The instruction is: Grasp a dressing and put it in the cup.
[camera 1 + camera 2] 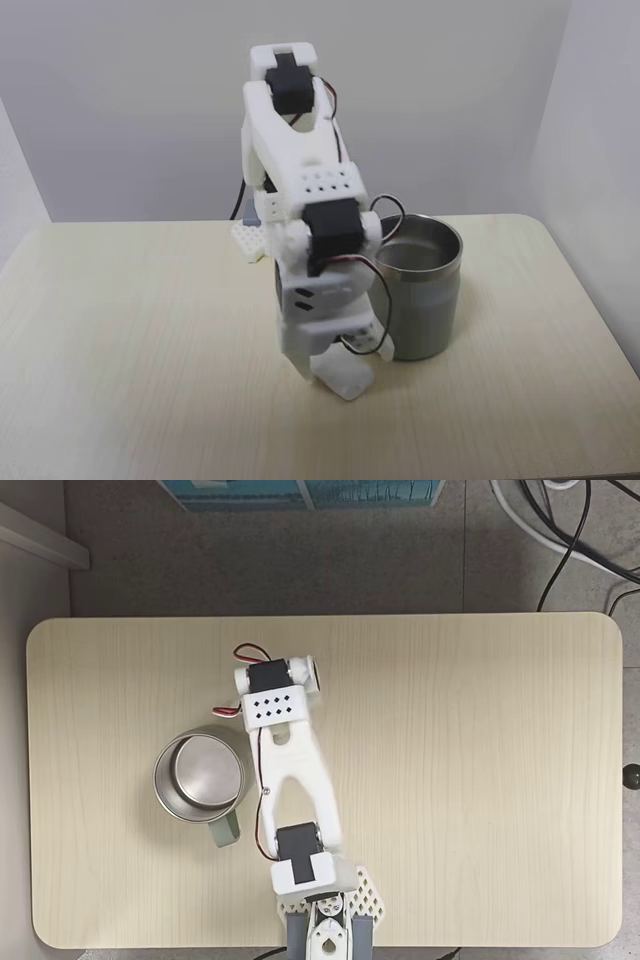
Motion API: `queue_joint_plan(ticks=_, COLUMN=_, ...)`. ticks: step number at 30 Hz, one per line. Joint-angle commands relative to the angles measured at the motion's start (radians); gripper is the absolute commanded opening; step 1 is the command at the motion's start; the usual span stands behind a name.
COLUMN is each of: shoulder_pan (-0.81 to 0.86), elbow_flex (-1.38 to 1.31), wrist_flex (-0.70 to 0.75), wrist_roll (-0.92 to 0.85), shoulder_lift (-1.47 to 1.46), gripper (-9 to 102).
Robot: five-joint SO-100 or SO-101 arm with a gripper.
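We are seeing the cup (420, 290) standing upright, mouth up; the gripper (345, 380) is pointing down beside it, opening indeterminable.

Your arm (290, 770) stands just beside the cup (198, 777), while the table (480, 780) lies open on the other side.

The cup (199, 777) is a wide grey-green tumbler with a shiny steel rim and inside, with a handle, standing upright and looking empty. From above it sits on the left half of the worktop, a bit closer to the bottom edge. Can't make out the dressing anywhere.
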Motion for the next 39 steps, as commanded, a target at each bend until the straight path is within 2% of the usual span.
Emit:
queue_joint_plan(ticks=1, shoulder_pan=0.006, elbow_flex=0.003, wrist_flex=-0.032, wrist_roll=0.02, shoulder_lift=0.023, gripper=35)
queue_joint_plan(ticks=7, shoulder_pan=0.0, elbow_flex=-0.006, wrist_flex=-0.06, wrist_roll=0.041, shoulder_lift=0.061, gripper=29)
queue_joint_plan(ticks=12, shoulder_pan=-0.015, elbow_flex=-0.005, wrist_flex=-0.072, wrist_roll=0.077, shoulder_lift=0.063, gripper=5)
queue_joint_plan(ticks=16, shoulder_pan=-0.015, elbow_flex=-0.005, wrist_flex=-0.074, wrist_roll=0.081, shoulder_lift=0.064, gripper=0)
queue_joint_plan(ticks=26, shoulder_pan=-0.012, elbow_flex=0.012, wrist_flex=-0.055, wrist_roll=0.109, shoulder_lift=0.063, gripper=0)
queue_joint_plan(ticks=33, shoulder_pan=0.005, elbow_flex=0.138, wrist_flex=0.026, wrist_roll=0.215, shoulder_lift=-0.014, gripper=0)
queue_joint_plan(ticks=39, shoulder_pan=0.032, elbow_flex=0.347, wrist_flex=0.143, wrist_roll=0.342, shoulder_lift=-0.058, gripper=0)
